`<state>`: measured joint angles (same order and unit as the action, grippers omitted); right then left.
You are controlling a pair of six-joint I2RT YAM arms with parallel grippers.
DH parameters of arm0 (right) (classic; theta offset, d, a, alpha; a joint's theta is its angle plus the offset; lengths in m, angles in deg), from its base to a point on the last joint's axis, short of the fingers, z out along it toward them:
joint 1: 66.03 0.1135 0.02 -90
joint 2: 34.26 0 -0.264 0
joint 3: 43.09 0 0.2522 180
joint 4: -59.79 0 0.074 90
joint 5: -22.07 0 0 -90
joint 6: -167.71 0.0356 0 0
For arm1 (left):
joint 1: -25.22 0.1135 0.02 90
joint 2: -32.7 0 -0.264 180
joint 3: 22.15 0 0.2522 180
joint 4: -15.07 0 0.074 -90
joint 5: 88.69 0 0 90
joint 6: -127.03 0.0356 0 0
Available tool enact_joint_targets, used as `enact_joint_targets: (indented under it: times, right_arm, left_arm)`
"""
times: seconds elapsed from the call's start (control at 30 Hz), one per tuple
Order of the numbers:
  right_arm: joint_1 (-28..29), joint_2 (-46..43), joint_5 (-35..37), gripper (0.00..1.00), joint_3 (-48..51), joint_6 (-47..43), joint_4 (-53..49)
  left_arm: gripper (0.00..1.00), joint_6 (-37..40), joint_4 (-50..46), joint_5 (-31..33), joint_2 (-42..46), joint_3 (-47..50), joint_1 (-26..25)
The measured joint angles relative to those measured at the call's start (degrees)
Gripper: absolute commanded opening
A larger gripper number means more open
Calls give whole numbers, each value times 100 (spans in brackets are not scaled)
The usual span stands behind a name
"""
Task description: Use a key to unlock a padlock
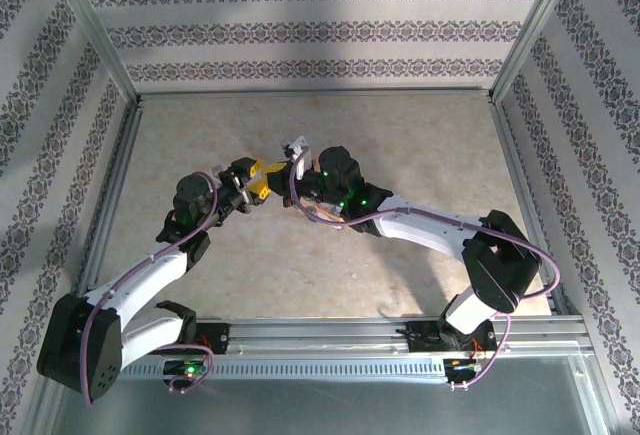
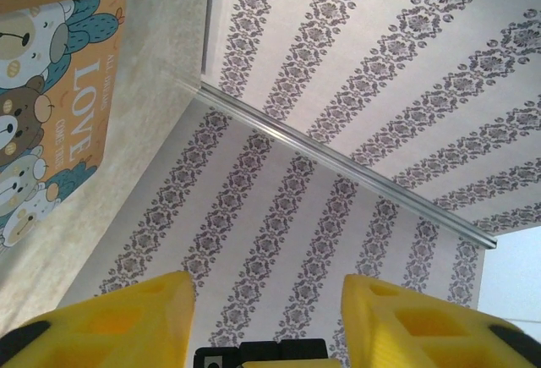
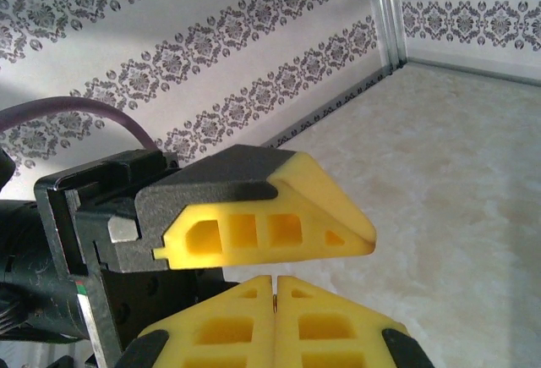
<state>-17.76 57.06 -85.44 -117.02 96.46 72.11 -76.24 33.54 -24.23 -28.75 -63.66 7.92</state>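
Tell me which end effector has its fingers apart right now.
The left end effector: its wrist view shows wallpaper through a wide gap between its yellow fingers. The right end effector has its yellow fingers pressed together along one seam.

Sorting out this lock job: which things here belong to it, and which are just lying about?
Part of the job:
- left gripper, fingers apart, nothing between them
- right gripper, fingers shut together

Just lying about:
- picture box, resting on the table
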Motion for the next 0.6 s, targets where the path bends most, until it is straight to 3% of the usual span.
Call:
enact_joint_targets:
  times: [0.33,0.6]
  right_arm:
    - [0,-66,146,0,72,0,50]
    - [0,-76,184,0,138,0,55]
  left_arm:
    - [22,-20,42,83,-55,2,0]
    - [0,-17,66,125,-57,26,0]
